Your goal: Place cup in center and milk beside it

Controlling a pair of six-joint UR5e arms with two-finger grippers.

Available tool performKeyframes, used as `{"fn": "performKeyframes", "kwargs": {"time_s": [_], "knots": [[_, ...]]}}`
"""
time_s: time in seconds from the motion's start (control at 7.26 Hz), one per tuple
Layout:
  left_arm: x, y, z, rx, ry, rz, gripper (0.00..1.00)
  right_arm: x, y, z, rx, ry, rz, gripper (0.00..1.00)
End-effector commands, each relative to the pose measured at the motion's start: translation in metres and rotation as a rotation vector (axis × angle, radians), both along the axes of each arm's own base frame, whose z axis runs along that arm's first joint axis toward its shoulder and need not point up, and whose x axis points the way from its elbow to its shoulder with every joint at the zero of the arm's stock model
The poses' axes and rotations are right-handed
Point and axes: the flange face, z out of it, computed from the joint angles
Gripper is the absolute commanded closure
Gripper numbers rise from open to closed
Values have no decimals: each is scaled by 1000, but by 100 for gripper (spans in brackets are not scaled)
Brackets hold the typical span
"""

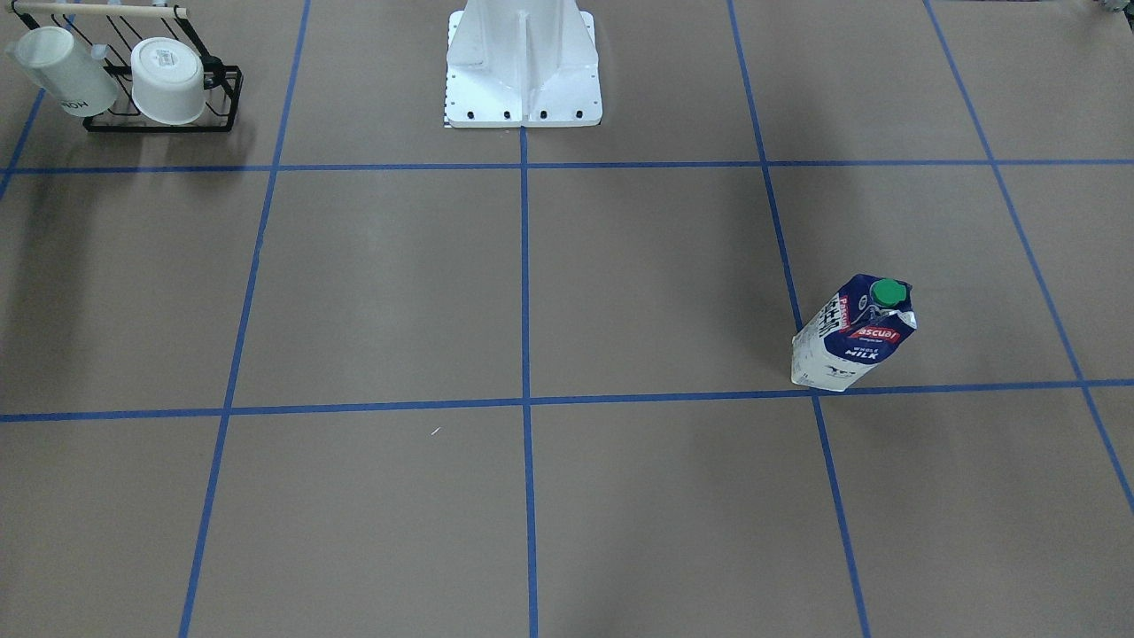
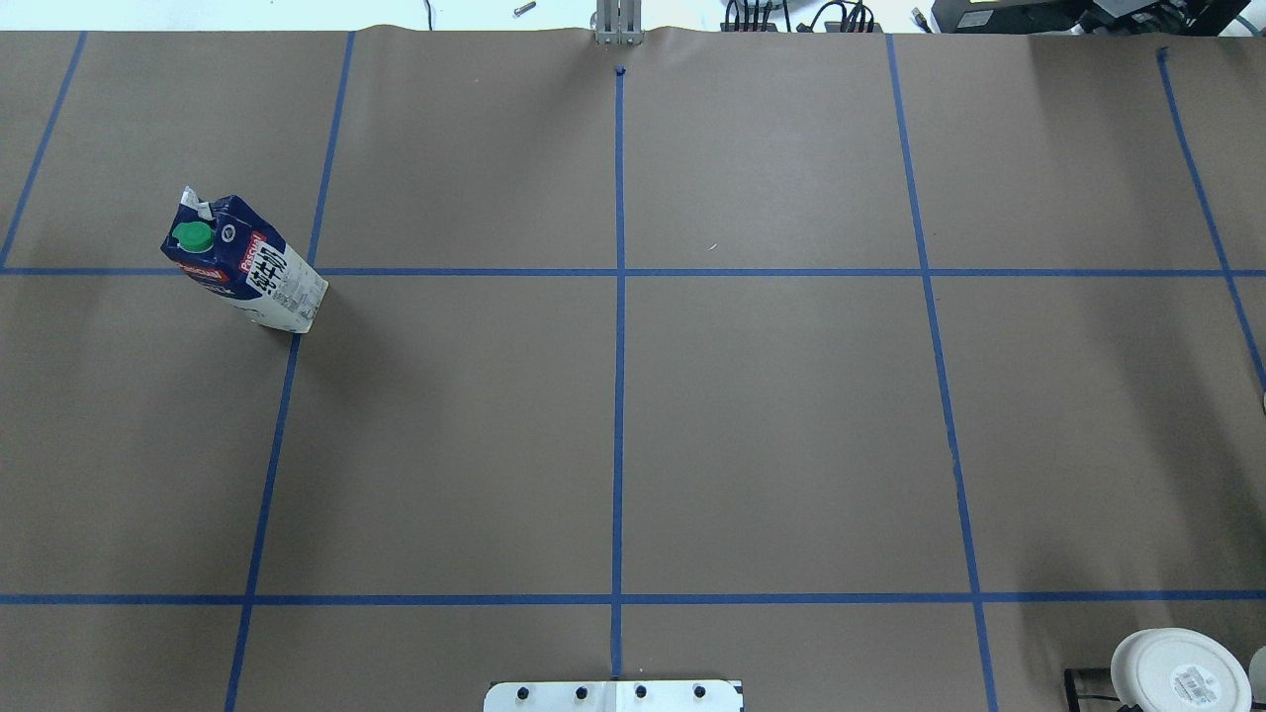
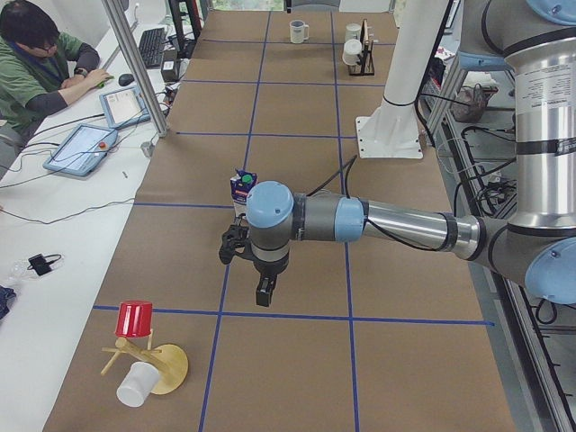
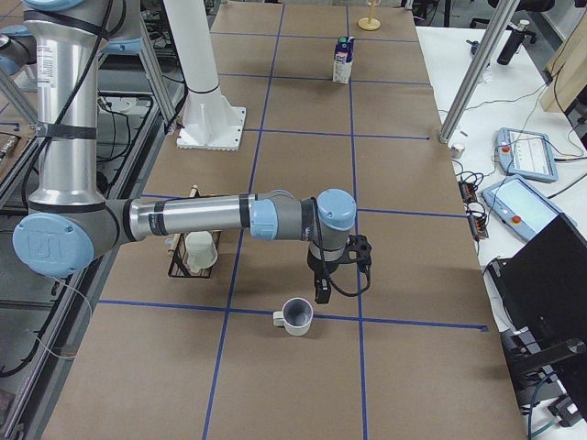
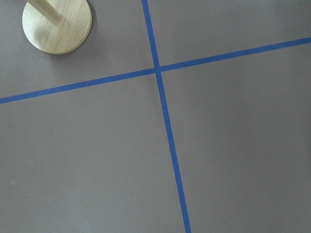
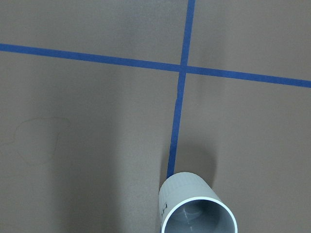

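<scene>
The cup (image 4: 295,316), a small white mug with a dark grey inside, stands upright on a blue tape line at the table's right end. It also shows at the bottom of the right wrist view (image 6: 197,208). My right gripper (image 4: 320,291) hangs just above and beside it, apart from it; I cannot tell whether it is open or shut. The milk (image 1: 855,332) stands upright on the robot's left side, and it also shows in the overhead view (image 2: 242,262). My left gripper (image 3: 263,297) points down near the milk (image 3: 241,184); I cannot tell its state. The center (image 2: 692,415) is bare.
A black wire rack (image 1: 159,120) with two white mugs stands near the right arm and also shows in the exterior right view (image 4: 194,252). A wooden stand (image 3: 162,369) with a red cup (image 3: 135,319) and a white cup sits at the left end. The robot base (image 1: 523,71) is at mid-table.
</scene>
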Motion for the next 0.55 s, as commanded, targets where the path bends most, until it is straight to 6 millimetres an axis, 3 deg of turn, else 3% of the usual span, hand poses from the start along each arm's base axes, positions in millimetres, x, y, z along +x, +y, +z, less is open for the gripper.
{"fn": "performKeyframes", "kwargs": {"time_s": [0.0, 0.41], "knots": [[0, 1, -1, 1, 0, -1, 2, 1, 0, 0, 1, 0, 0, 0], [0, 4, -15, 34, -6, 0, 2, 6, 0, -9, 17, -11, 14, 0]]}}
